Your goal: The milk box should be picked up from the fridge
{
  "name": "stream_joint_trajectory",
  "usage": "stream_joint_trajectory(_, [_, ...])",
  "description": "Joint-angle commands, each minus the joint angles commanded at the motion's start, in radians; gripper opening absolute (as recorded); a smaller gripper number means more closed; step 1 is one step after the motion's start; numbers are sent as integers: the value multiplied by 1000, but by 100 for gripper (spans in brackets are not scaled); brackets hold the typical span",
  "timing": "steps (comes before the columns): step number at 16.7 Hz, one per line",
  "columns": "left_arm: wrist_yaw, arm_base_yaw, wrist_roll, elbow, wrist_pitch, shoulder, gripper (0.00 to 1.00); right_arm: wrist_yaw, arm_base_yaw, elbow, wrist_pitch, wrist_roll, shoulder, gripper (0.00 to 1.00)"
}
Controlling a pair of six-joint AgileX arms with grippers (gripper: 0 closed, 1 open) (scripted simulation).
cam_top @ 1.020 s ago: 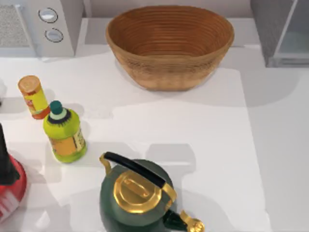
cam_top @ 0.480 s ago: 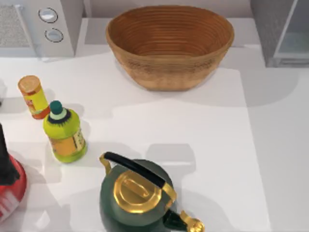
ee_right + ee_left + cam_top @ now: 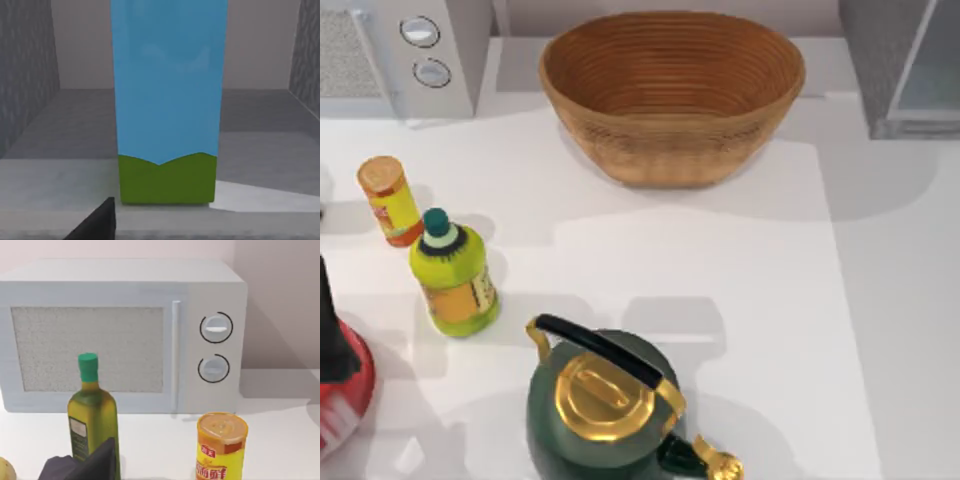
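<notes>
Milk box (image 3: 167, 110) stands upright on the fridge (image 3: 30, 75) floor, between its dark-grey walls, close before the right wrist camera; sky-blue body, green base band, no writing legible. Right gripper: one dark fingertip (image 3: 97, 220) visible, open or closed cannot be told. Top view: fridge (image 3: 905, 65) at 1 o'clock, basket (image 3: 672, 90) at 12, kettle (image 3: 610, 400) at 6. Left wrist view: microwave (image 3: 120, 335), olive-oil bottle (image 3: 92, 417), yellow can (image 3: 221, 445) with red label, characters unreadable; left gripper state likewise unclear.
</notes>
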Motion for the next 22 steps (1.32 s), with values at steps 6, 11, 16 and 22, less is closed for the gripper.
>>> stream_joint_trajectory(6, [0,0,0,0,0,0,100,146,138,353,-203,-3,147,100])
stream_joint_trajectory(11, [0,0,0,0,0,0,100,191,181,452,-270,-4,185,100])
stream_joint_trajectory(16, [0,0,0,0,0,0,100,190,179,465,-278,-4,193,100])
stream_joint_trajectory(22, [0,0,0,0,0,0,100,212,201,690,-380,-5,303,100])
